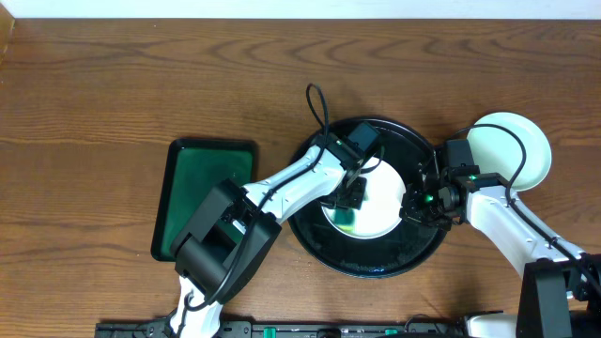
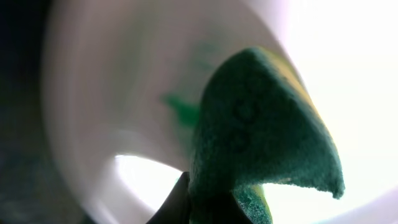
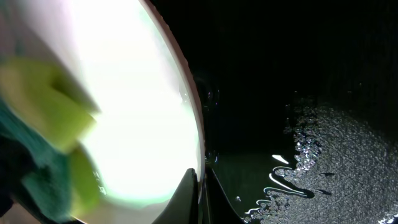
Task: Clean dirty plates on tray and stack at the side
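The left gripper (image 1: 349, 199) clamps a green sponge (image 2: 261, 137) against the smeared plate (image 1: 380, 202) to scrub it. The right gripper (image 3: 200, 177) pinches that plate's rim, apparently to steady it. The plate lies in the black tray (image 1: 315, 235) near the worktop's front edge.

Two plates showing: first plate (image 1: 380, 192) on the black tray (image 1: 366, 263), second plate (image 1: 512, 150) beside it. Two trays, counting the green tray (image 1: 192, 188). One sponge (image 2: 261, 124). Two arms.
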Robot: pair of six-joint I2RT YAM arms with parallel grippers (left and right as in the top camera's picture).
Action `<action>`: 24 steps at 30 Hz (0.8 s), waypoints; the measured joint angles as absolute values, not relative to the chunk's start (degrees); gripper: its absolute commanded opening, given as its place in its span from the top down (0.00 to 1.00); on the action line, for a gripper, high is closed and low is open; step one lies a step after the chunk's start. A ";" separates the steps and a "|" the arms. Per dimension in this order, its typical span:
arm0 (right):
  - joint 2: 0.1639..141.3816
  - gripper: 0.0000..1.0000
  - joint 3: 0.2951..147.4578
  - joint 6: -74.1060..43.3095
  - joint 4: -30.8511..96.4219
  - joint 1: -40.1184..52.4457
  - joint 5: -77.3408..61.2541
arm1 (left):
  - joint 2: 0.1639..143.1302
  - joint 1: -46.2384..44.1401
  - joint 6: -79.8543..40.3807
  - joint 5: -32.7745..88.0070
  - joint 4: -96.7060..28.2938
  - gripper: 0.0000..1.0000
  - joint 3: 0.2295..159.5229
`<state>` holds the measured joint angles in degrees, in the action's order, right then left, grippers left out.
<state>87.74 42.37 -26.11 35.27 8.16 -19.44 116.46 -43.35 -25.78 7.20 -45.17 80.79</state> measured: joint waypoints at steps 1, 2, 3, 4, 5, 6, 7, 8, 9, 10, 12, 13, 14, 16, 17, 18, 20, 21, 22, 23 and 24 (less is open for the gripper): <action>87.74 0.99 42.37 -26.13 35.27 8.16 -19.44 | 116.46 -43.35 -25.93 4.99 -45.76 0.93 81.12; 87.74 0.99 42.37 -26.13 35.27 8.16 -19.44 | 116.49 -43.35 -26.00 2.33 -46.28 0.92 81.45; 87.74 0.99 42.37 -26.13 35.24 8.16 -19.44 | 116.53 -43.35 -26.20 -0.27 -46.54 0.93 81.67; 87.74 0.99 42.37 -26.13 35.27 8.16 -19.46 | 116.60 -43.35 -26.44 -2.92 -46.68 0.93 81.82; 87.74 0.99 42.37 -26.13 35.20 8.16 -19.68 | 116.71 -43.35 -26.57 -4.40 -46.63 0.93 81.95; 87.74 0.99 42.37 -26.13 35.07 8.16 -19.99 | 116.81 -43.51 -26.68 -5.80 -46.48 0.93 82.11; 87.74 0.99 42.37 -26.13 34.96 8.16 -20.36 | 116.92 -43.64 -26.79 -6.98 -46.28 0.93 82.21; 87.74 0.99 42.37 -26.13 34.85 8.16 -20.69 | 116.99 -43.72 -26.79 -7.86 -46.04 0.93 82.24; 87.74 0.99 42.37 -26.13 34.85 8.16 -21.04 | 117.01 -43.75 -26.81 -8.95 -45.63 0.93 82.24; 87.74 0.99 42.37 -26.13 34.83 8.16 -21.21 | 117.01 -43.75 -26.74 -9.41 -45.30 0.92 82.24; 87.74 0.99 42.39 -26.13 34.74 8.16 -21.34 | 117.08 -43.75 -25.15 -9.78 -43.99 0.93 82.21; 87.74 0.99 42.39 -26.13 34.76 8.16 -21.39 | 117.14 -43.75 -23.90 -9.80 -43.29 0.93 82.21; 87.74 0.99 42.39 -26.13 34.79 8.16 -21.39 | 117.23 -43.75 -22.48 -9.72 -42.37 0.93 82.21; 87.74 0.99 42.39 -26.13 34.87 8.16 -21.32 | 117.25 -43.77 -19.99 -9.37 -40.82 0.93 82.21; 87.74 0.99 42.39 -26.13 34.87 8.16 -21.23 | 117.27 -43.88 -18.90 -9.19 -40.23 0.93 82.21; 87.74 0.99 42.39 -26.13 34.92 8.16 -21.19 | 117.27 -44.10 -17.72 -9.15 -39.79 0.93 82.21; 87.74 0.99 42.39 -26.13 34.92 8.16 -21.10 | 117.30 -44.73 -15.59 -8.75 -39.31 0.93 82.21; 87.74 0.99 42.39 -26.13 34.92 8.16 -21.08 | 117.30 -45.17 -14.57 -8.47 -38.96 0.93 82.21; 87.74 0.99 42.39 -26.13 34.89 8.16 -21.06 | 117.30 -45.63 -13.63 -8.21 -38.70 0.93 82.21; 87.74 0.99 42.39 -26.13 34.89 8.16 -21.04 | 117.30 -46.06 -12.97 -8.05 -38.52 0.93 82.21; 87.74 0.99 42.39 -26.13 34.87 8.16 -20.95 | 117.30 -46.59 -12.36 -7.99 -38.48 0.93 82.21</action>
<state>87.74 42.39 -26.13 34.87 8.16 -20.95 117.30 -46.59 -12.36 -7.99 -38.48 82.21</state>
